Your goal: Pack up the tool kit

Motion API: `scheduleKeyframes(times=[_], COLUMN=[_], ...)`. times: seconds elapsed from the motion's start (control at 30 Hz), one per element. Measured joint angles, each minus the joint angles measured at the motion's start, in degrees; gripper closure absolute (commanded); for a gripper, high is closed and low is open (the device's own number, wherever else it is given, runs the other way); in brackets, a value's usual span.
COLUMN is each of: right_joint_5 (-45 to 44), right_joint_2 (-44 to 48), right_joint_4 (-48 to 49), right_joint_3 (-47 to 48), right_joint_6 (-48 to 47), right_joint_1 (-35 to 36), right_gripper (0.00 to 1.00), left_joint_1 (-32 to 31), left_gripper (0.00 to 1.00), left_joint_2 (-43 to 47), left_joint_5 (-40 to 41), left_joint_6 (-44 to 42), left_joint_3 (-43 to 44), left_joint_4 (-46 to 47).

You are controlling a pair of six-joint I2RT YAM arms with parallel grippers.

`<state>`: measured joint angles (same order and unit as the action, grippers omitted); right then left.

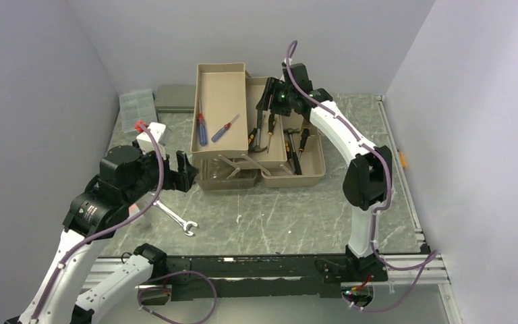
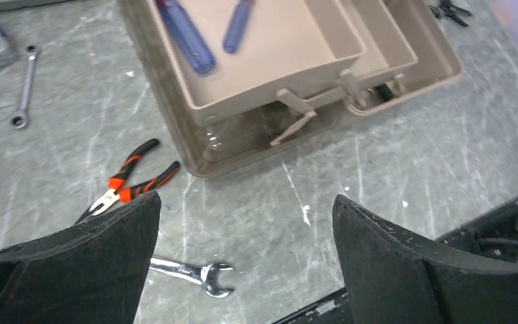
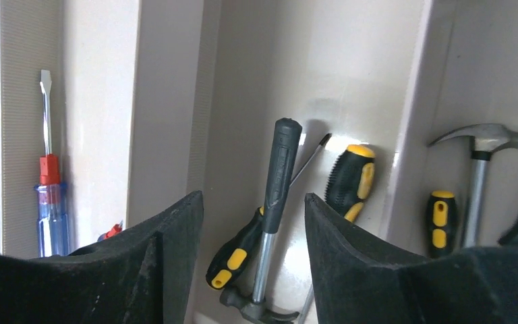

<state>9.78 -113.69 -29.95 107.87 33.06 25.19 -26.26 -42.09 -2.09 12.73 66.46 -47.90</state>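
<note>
Nearest the arm bases, a silver wrench (image 1: 174,218) lay on the green marbled table (image 1: 276,216). Just beyond it, the left gripper (image 2: 246,202) hovered over the table, its black fingers spread wide with nothing between them. Orange-and-black pliers (image 2: 129,181) lay on the table just beside it.

Past that gripper sat the taupe toolbox (image 1: 229,181), open at the table's middle, its trays folded out side by side. The left tray (image 1: 222,88) held two blue-handled screwdrivers (image 1: 202,129).

Farther back, the right gripper (image 3: 253,199) hung over the middle tray (image 1: 278,156), fingers parted and gripping nothing. Below the gap lay a black-handled hammer (image 3: 280,175) beside a yellow-and-black screwdriver (image 3: 351,179).

At the far left stood a clear organiser box (image 1: 138,106) and a flat grey case (image 1: 175,98).
</note>
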Motion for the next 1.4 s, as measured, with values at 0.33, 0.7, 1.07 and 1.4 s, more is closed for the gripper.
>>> scheduleKeyframes(times=[0.33, 0.7, 1.07, 1.4], right_joint_5=[-3.56, -7.72, -6.10, -3.15], right_joint_2=[15.61, 25.97, 25.51, 25.51], right_joint_4=[-2.67, -3.98, -3.23, -0.59], right_joint_3=[-8.17, -27.39, -31.04, -33.09], right_joint_6=[-3.32, -7.61, -8.79, -8.81], right_joint_1=[-7.37, -27.78, -28.76, -28.81], right_gripper=[0.41, 0.39, 0.40, 0.41], left_joint_1=[4.17, 12.59, 26.12, 37.48], left_gripper=[0.01, 0.01, 0.08, 0.26], left_joint_2=[-1.90, -7.23, -12.44, -25.22], left_joint_5=[8.96, 12.09, 2.84, -2.89], left_joint_6=[0.44, 2.10, 11.32, 30.23], left_joint_3=[0.61, 5.25, -0.31, -11.67], left_joint_4=[-1.40, -0.46, 2.95, 5.18])
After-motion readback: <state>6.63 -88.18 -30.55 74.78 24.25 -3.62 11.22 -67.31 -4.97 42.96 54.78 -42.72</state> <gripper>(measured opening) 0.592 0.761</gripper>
